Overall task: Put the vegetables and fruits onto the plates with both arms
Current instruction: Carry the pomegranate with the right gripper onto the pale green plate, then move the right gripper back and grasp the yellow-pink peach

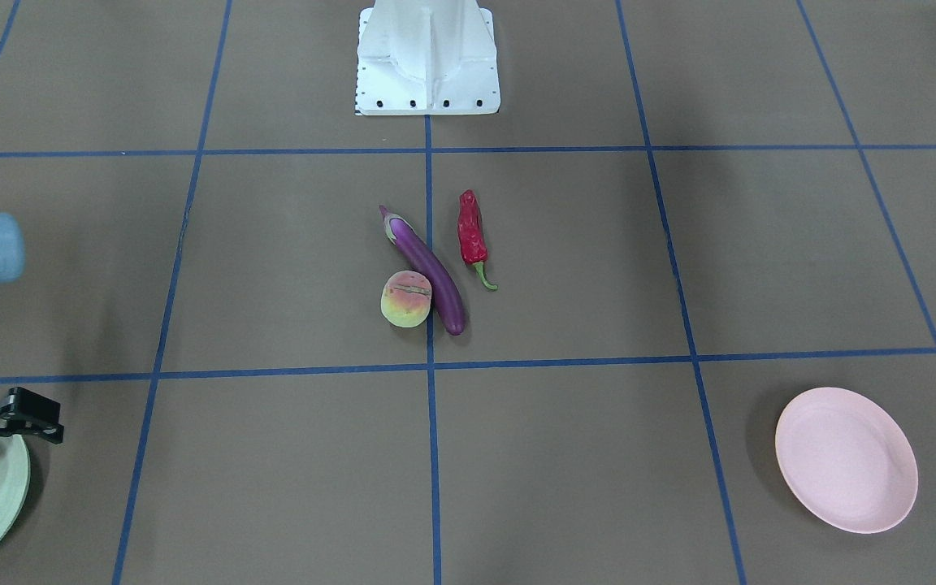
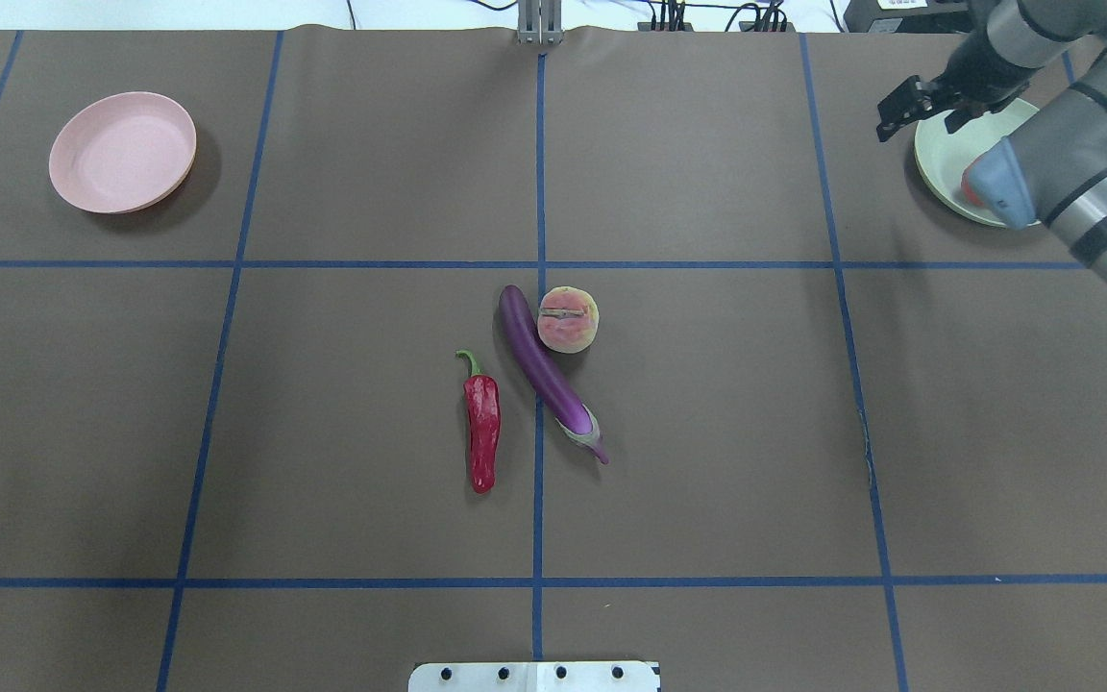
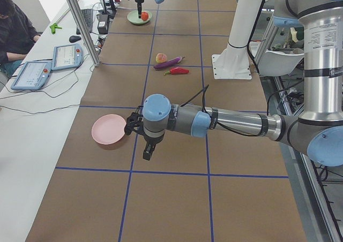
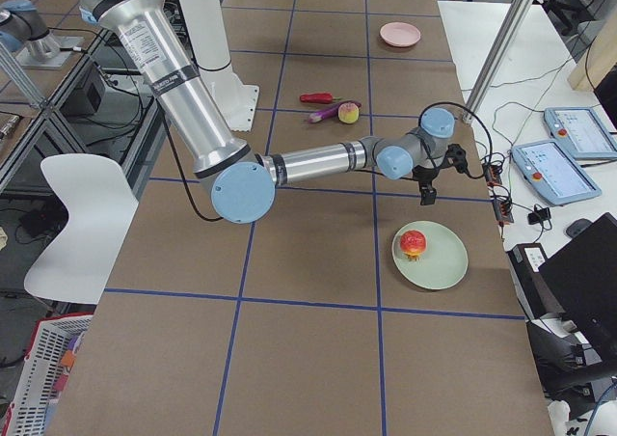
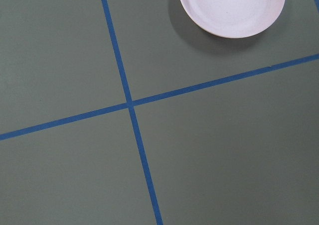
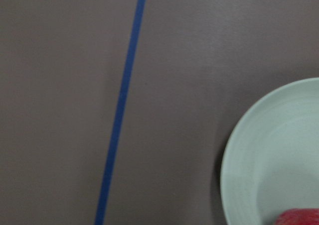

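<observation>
the right gripper (image 1: 58,422) hangs with its jaws spread and empty over the near rim of the mint plate (image 4: 448,267), in the upper right of the overhead frame. the pomegranate (image 4: 413,241) already sits on that plate. the left gripper (image 3: 146,155) hovers beside the pink plate (image 2: 121,154), upper left; it is open.

the peach (image 2: 568,319), eggplant (image 2: 539,365) and chili (image 2: 482,432) lie mid-frame, none plated yet. the peach seems the right arm's next fetch. it looks to touch the eggplant, so come straight down with the jaws set along the eggplant's line, not across it. close gently, as round fruit rolls. the chili lies apart and is the left arm's easy pick.
</observation>
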Available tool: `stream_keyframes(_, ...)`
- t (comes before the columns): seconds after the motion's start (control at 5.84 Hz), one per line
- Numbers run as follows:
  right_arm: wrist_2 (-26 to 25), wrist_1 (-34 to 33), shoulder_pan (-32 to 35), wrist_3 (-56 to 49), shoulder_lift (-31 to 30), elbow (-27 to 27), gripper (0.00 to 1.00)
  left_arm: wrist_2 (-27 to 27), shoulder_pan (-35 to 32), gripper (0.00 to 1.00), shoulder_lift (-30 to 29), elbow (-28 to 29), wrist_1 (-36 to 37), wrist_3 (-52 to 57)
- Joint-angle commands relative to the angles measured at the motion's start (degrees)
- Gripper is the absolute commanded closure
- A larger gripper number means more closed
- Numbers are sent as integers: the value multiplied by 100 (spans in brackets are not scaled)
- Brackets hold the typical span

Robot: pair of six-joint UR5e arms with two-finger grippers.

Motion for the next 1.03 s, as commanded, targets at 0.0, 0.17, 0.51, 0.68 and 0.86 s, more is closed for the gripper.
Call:
stream_keyframes(0.0, -886, -175, -1055, 900, 682, 205, 2, 8, 0, 0, 6, 0, -7, 0)
stream_keyframes(0.17, -1030, -436, -1435, 1461, 1121, 222, 2, 8, 0, 0, 6, 9, -7, 0)
stream_keyframes(0.51, -1802, -1242, -2200, 2177, 1861, 223, 3, 8, 0, 0, 6, 35, -7, 0)
stream_keyframes(0.68, -1979, -1604, -2429, 2483, 2038, 266, 4, 8, 0, 0, 15, 35, -7, 8)
stream_keyframes(0.86, -2277, -1869, -2719, 2739, 2214, 249, 4, 8, 0, 0, 15, 44, -7, 26)
